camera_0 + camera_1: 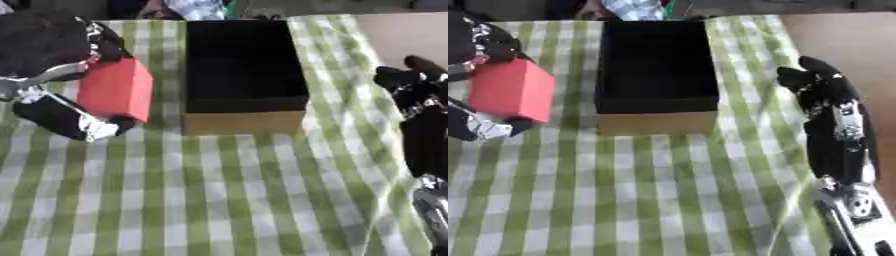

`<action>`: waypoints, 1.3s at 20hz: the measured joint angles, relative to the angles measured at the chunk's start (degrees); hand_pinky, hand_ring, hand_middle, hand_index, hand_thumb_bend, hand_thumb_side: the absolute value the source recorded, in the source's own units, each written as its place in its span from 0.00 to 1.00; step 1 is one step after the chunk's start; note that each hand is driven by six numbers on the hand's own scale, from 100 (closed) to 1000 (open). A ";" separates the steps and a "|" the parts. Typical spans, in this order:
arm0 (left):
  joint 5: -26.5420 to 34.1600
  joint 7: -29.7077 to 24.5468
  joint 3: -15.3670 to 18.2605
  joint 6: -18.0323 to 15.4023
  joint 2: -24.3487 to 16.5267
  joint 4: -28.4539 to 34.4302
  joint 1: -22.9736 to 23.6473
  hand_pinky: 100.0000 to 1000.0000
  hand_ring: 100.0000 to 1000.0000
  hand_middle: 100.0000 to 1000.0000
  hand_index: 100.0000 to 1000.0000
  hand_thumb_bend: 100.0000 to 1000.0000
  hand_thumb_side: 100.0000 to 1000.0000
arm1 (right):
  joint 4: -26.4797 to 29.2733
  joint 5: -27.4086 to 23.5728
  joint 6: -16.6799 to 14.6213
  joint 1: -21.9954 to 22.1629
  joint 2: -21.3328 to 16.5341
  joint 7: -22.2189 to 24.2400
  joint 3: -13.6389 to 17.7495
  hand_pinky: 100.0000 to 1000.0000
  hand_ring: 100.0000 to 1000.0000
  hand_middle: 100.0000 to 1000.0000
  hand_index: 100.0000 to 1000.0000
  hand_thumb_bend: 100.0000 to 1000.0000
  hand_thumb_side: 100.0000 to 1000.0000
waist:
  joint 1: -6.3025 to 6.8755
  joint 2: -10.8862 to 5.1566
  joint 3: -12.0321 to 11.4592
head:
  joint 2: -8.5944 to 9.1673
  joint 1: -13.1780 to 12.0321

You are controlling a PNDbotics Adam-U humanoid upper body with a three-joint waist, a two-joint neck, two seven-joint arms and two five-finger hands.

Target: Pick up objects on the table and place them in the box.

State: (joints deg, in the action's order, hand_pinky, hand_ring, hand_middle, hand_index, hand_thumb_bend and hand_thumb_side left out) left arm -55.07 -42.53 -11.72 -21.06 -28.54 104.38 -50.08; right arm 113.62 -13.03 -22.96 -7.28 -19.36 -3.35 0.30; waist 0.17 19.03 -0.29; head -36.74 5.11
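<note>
My left hand (61, 117) holds a red box-shaped object (115, 89) above the green-and-white checked cloth, just left of the box. Its thumb lies under the red object and its fingers (105, 42) curl over the top. The box (241, 122) has a tan front wall and a dark, black inside; nothing shows in it. My right hand (824, 80) hangs idle at the right side, fingers pointing up and relaxed, holding nothing.
The checked cloth (219, 200) covers the table, with bare wood-coloured surface (842, 35) beyond its right edge. Some crumpled light items (197, 7) and a person's dark clothing show at the far edge.
</note>
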 measured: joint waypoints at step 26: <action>-12.47 21.00 3.14 -1.59 11.42 -27.12 -11.75 0.52 0.52 0.51 0.74 0.00 0.50 | 0.00 -8.07 0.07 -6.44 0.75 1.60 -1.12 0.84 0.78 0.55 0.80 0.00 0.85 | -0.02 1.19 10.46 | 2.59 -9.21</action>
State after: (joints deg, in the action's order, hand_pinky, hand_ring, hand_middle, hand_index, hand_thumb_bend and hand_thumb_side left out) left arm -67.53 -21.52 -8.58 -22.65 -17.11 77.25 -61.83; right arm 113.62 -21.10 -22.88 -13.72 -18.62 -1.75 -0.82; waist 0.15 20.22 10.17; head -34.15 -4.10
